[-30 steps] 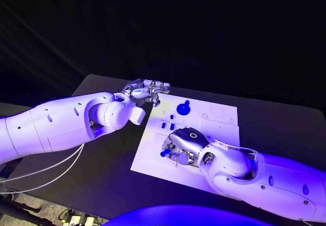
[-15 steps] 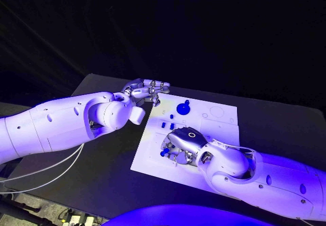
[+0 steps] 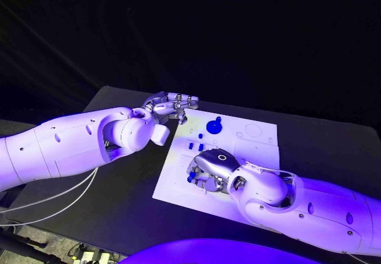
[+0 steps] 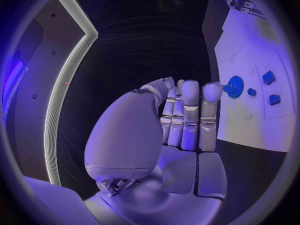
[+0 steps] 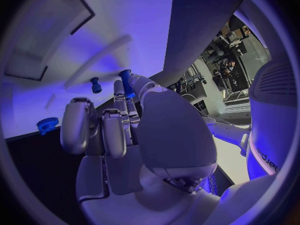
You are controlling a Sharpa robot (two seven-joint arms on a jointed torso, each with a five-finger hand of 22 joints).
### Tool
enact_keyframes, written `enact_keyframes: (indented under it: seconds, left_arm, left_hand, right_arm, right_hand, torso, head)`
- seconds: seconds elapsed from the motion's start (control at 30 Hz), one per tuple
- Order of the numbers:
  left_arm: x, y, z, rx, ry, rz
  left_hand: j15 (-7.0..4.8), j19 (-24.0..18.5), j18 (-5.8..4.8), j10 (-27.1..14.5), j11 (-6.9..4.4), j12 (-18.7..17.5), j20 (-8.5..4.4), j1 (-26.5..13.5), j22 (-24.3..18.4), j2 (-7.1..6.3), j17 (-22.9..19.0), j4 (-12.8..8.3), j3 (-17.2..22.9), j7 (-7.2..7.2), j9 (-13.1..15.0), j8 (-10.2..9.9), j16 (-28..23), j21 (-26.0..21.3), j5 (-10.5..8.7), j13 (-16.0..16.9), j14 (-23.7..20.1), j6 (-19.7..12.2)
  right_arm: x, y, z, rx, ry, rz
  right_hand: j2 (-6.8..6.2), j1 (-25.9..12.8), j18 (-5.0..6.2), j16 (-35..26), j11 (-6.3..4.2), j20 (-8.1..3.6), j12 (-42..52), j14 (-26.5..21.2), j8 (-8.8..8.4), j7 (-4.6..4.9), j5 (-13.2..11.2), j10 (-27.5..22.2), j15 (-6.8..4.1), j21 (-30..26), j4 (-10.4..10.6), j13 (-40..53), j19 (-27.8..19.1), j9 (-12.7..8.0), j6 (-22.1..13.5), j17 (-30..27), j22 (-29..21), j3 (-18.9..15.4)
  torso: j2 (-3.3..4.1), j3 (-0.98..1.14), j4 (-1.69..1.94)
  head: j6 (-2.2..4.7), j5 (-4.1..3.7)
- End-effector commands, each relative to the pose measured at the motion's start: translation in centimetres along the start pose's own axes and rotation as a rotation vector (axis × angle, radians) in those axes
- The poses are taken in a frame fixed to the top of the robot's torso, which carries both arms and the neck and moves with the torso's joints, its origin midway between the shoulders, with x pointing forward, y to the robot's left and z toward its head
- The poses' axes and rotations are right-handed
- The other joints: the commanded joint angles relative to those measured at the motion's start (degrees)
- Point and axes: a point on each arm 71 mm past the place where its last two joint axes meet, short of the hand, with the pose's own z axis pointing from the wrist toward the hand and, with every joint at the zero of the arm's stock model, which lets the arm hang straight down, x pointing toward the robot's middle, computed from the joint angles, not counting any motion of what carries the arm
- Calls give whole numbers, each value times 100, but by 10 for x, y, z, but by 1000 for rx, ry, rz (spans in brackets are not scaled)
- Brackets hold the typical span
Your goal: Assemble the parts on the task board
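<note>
Fingers (image 4: 189,115) of the left hand (image 3: 170,104): straight, side by side, thumb alongside, nothing held. The hand sits at the far left corner of the task board (image 3: 254,144); whether it touches the board's edge, cannot tell. No shift from half a second ago, so it reads as parked or bracing, not working. On the board, toward that far left corner, a blue gear (image 3: 214,127) lies flat. Just nearer from it, a few small blue blocks (image 3: 195,147) sit in the board, untouched. Right hand (image 3: 213,168): over the near left part of the board, palm down. Fingers curled in, thumb and one finger pinching a small blue peg (image 5: 127,83). Over the last second this hand has crept a little toward the board's left edge, and the peg has gone with it. A second blue peg (image 5: 95,85) stands on the board just beside the held one. Judgement: the creep looks like fine alignment over a seat on the board, not transport. The peg is not yet released, so this insertion is pending. The gear and blocks suggest the task is partway. The desk (image 3: 119,209) around the board carries no loose parts that I can make out.
</note>
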Motion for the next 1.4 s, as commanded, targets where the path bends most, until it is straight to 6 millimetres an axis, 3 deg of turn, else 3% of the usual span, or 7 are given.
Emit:
enact_keyframes:
  seconds: [0.03, 0.97, 1.03, 1.1, 1.13, 1.23, 1.4]
  left_arm:
    - [3, -1, 0, 2, 23, -2]
    - [2, 0, 0, -3, 25, -2]
    - [2, 0, 0, -3, 25, -2]
    - [2, 0, 0, -4, 25, -2]
    - [2, 0, 0, -4, 25, -2]
    - [1, 0, 0, -5, 23, -2]
    - [1, 0, 0, -5, 22, -2]
  left_hand:
    - [4, 19, 62, -40, 11, 24, 16, 4, -4, 71, -5, -12, -29, 10, -7, 4, -25, -20, 8, 9, -36, -37]
    - [4, 19, 62, -40, 11, 24, 16, 4, -4, 71, -5, -12, -29, 10, -7, 4, -25, -20, 8, 9, -36, -37]
    - [4, 19, 62, -40, 11, 24, 16, 4, -4, 71, -5, -12, -29, 10, -7, 4, -25, -20, 8, 9, -36, -37]
    - [4, 19, 62, -40, 11, 24, 16, 4, -4, 71, -5, -12, -29, 10, -7, 4, -25, -20, 8, 9, -36, -37]
    - [4, 19, 62, -40, 11, 24, 16, 4, -4, 71, -5, -12, -29, 10, -7, 4, -25, -20, 8, 9, -36, -37]
    - [6, 13, 64, -51, 14, 29, 17, 1, -16, 73, -17, -10, -35, 12, -9, 3, -31, -37, 6, 13, -42, -43]
    - [6, 13, 64, -51, 14, 29, 17, 1, -16, 73, -17, -10, -35, 12, -9, 3, -31, -37, 6, 13, -42, -43]
  right_arm:
    - [1, 1, 0, -1, 15, -4]
    - [-3, -1, -4, 8, -32, 17]
    - [-4, -3, -6, 15, -45, 19]
    - [-6, -4, -8, 18, -62, 23]
    - [-8, -4, -9, 19, -72, 26]
    - [-14, -5, -14, 16, -102, 37]
    - [-37, -9, -28, -5, -160, 96]
  right_hand:
    - [5, -73, -76, 39, -4, 48, -20, 355, -31, 2, 20, -47, 35, 13, 42, 1, 2, -13, -65, 190, 1018, -2]
    - [-101, -214, -63, 20, 7, 53, -49, 342, -34, -15, -38, -160, 46, -74, 62, 39, -19, -125, -499, 142, 999, -158]
    - [-187, -272, -51, 3, 23, 65, -39, 333, -34, 43, -45, -231, 60, -150, 62, 51, -42, -216, -908, 110, 981, -321]
    - [-224, -327, -37, -19, 30, 77, -6, 322, -15, -29, -216, -309, 58, -240, 90, 65, -69, -289, -1265, 70, 959, -710]
    - [-1, -158, -39, -27, 45, 93, 78, 320, 51, -62, -219, -378, 20, -268, 109, 103, -71, -307, -1402, 55, 952, -1290]
    - [43, -22, -28, -35, 27, 68, 188, 319, 5, -47, -238, -459, 66, -288, 268, 152, -61, -306, -1455, 33, 952, -1825]
    - [121, 58, -6, -94, 27, 72, 297, 295, 58, 66, -186, -484, 58, -445, 426, 196, -98, -256, -1257, -76, 918, -2017]
  torso:
    - [2, 3, 1]
    - [-1, 3, 3]
    - [-2, 3, 0]
    - [-4, 2, -1]
    - [-6, 3, -3]
    - [-7, 7, -7]
    - [-8, 8, -6]
  head:
    - [-3, -2]
    - [7, -11]
    - [16, -15]
    - [27, -19]
    - [34, -23]
    - [55, -41]
    - [140, -113]
